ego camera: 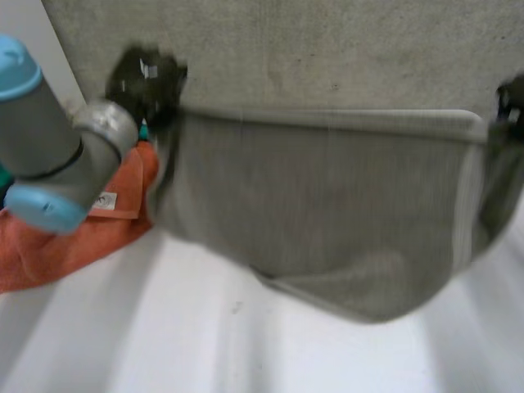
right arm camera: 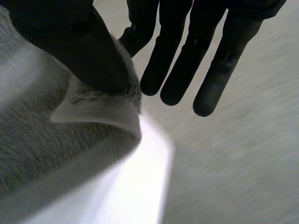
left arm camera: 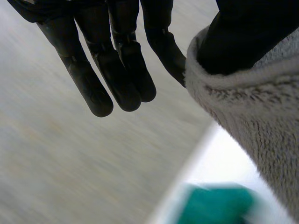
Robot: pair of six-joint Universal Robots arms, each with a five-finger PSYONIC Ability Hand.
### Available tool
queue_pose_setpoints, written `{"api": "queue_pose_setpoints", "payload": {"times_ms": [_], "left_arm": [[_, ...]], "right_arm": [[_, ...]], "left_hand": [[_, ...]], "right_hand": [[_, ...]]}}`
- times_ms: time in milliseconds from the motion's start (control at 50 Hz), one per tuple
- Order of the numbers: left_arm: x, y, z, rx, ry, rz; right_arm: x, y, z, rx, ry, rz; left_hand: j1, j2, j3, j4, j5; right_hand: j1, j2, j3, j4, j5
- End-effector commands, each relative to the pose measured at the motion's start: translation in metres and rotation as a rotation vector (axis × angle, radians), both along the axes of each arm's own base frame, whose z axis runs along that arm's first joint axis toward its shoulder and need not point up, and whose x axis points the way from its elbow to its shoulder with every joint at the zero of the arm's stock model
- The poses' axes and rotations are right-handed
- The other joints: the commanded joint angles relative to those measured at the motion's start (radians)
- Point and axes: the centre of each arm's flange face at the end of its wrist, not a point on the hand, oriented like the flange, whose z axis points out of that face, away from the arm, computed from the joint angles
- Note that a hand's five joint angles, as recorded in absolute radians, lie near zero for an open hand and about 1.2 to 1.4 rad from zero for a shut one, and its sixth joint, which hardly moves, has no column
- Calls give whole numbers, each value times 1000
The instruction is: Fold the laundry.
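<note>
Towel: the grey towel (ego camera: 327, 229) is hanging stretched between the two hands above the white table (ego camera: 205, 344); its hemmed top edge is running left to right; its middle is sagging toward the near side.
Left hand: the left hand (ego camera: 146, 78) is gripping the towel's left top corner; in its wrist view the thumb (left arm camera: 252, 32) is pressing the towel's edge against the nearest finger; the other fingers (left arm camera: 117, 79) are pointing out straight, clear of the towel.
Right hand: the right hand (ego camera: 512, 102) is gripping the right top corner; its thumb (right arm camera: 88, 51) is pinching the folded corner; its other fingers (right arm camera: 177, 70) are reaching out straight beside it.
Grey surface: a flat grey surface (ego camera: 327, 49) is showing beyond the far edge of the table; it is not part of the towel.
Orange cloth: an orange cloth (ego camera: 74, 237) is lying on the table at the left, partly under the left arm (ego camera: 49, 155), just beside the towel's left edge.
</note>
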Motion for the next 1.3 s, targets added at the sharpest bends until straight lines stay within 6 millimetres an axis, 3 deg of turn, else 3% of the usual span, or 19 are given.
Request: {"api": "queue_pose_setpoints", "payload": {"times_ms": [20,60,100,180,280,340,420,440,460,540,620,680,860,880,960,1020,1080,1180,1300], "left_arm": [[-7,-26,103,-523,187,38],[-8,-24,119,-612,232,27],[-6,-26,119,-613,234,28],[-9,-26,97,-514,205,13],[-9,-25,49,-365,143,6],[-8,-21,14,-266,101,10],[-5,-11,-39,-114,31,12],[-4,-7,-51,-81,15,11],[-3,1,-73,-20,-18,6],[-1,23,-110,79,-88,-5],[-4,53,-133,142,-166,-39],[0,81,-126,162,-230,-57],[40,182,-114,405,-443,-96],[46,198,-113,465,-475,-106],[53,215,-116,581,-526,-132],[47,204,-116,551,-523,-131],[32,176,-119,475,-489,-119],[1,116,-126,316,-425,-94],[-27,63,-145,225,-427,-84]], "right_arm": [[18,-23,89,-573,-145,-25],[23,-20,98,-632,-153,-4],[28,-19,101,-654,-157,17],[36,-17,87,-599,-152,51],[39,-17,57,-500,-142,73],[39,-17,32,-421,-133,78],[39,-17,-18,-262,-115,90],[40,-14,-39,-188,-102,102],[40,-13,-48,-155,-92,105],[40,-4,-93,-5,-22,115],[29,11,-118,125,59,106],[12,29,-133,270,143,87],[-27,118,-93,518,367,88],[-30,123,-92,529,392,92],[-45,131,-87,545,465,86],[-45,128,-86,523,436,78],[-45,118,-91,508,383,63],[-36,76,-123,456,268,41],[-19,44,-127,326,253,36]], "left_hand": [[239,199,203,197,243],[239,199,203,197,243],[239,199,203,197,243],[239,199,203,197,243],[239,199,203,197,243],[239,199,203,197,243],[239,199,203,197,243],[239,199,203,197,243],[239,199,203,197,243],[239,199,203,197,243],[239,199,203,197,243],[239,199,203,197,243],[239,199,203,197,243],[239,199,203,197,243],[239,199,203,197,243],[239,199,203,197,243],[239,199,203,197,243],[239,199,203,197,243],[239,199,203,197,243]], "right_hand": [[263,220,209,199,205],[263,220,209,199,205],[263,220,209,199,205],[263,220,209,199,205],[263,220,209,199,205],[263,220,209,199,205],[263,220,209,199,205],[263,220,209,199,205],[263,220,209,199,205],[263,220,209,199,205],[263,220,209,199,205],[263,220,209,199,205],[263,220,209,199,205],[263,220,209,199,205],[263,220,209,199,205],[263,220,209,199,205],[263,220,209,199,205],[263,220,209,199,205],[263,220,209,199,205]]}}
